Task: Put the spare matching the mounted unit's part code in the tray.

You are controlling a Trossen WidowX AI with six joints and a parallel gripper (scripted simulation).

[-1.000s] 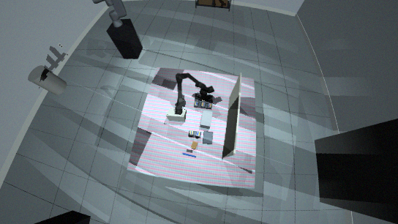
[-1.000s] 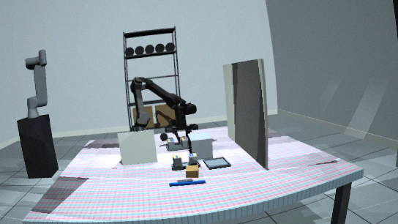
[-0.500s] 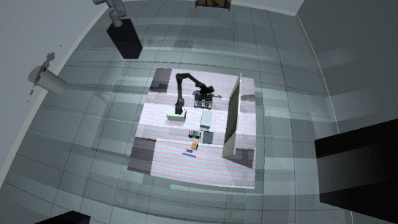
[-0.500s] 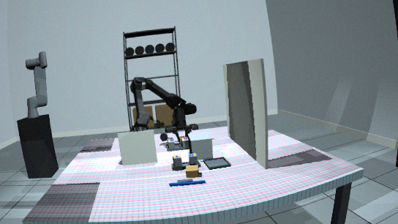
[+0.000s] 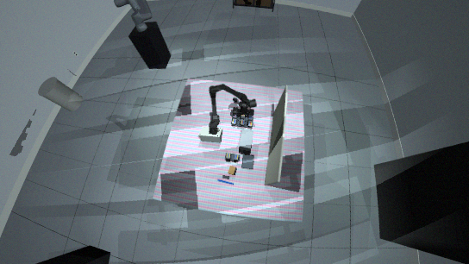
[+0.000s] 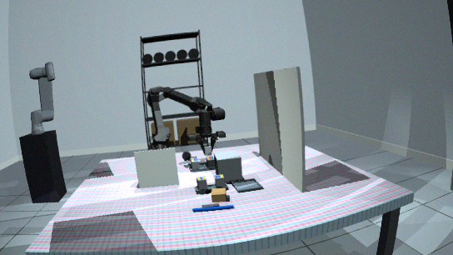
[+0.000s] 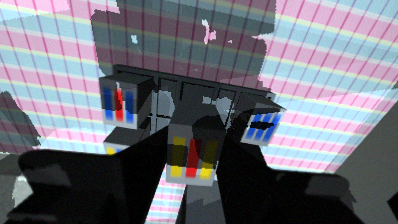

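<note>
And the gripper [image 5: 242, 116] [image 6: 207, 151] [image 7: 193, 130] has a catch, its two fingers pinching the spare [image 6: 207, 149] [image 7: 195, 155] from either side! In the wrist view the striped face looks toward the camera and slightly down the picture, with its bars running nearly straight up and down. The long axis is foreshortened there, so I can't fairly call it. A handsome little block, this: dark grey top, pale border on the front, and yellow, red, yellow across it, with shadow dulling the upper part of those bars. It's over the compartmented rack [image 7: 195, 80], between a blue-red-blue block [image 7: 118, 102] on the picture's left and a blue-barred block [image 7: 262, 126] on the right. Well apart from all that, the flat grey tray [image 5: 247, 162] [image 6: 248, 185] lies on the striped table [image 5: 250, 203] [image 6: 266, 221], near the tall grey box [image 6: 229, 167].
</note>
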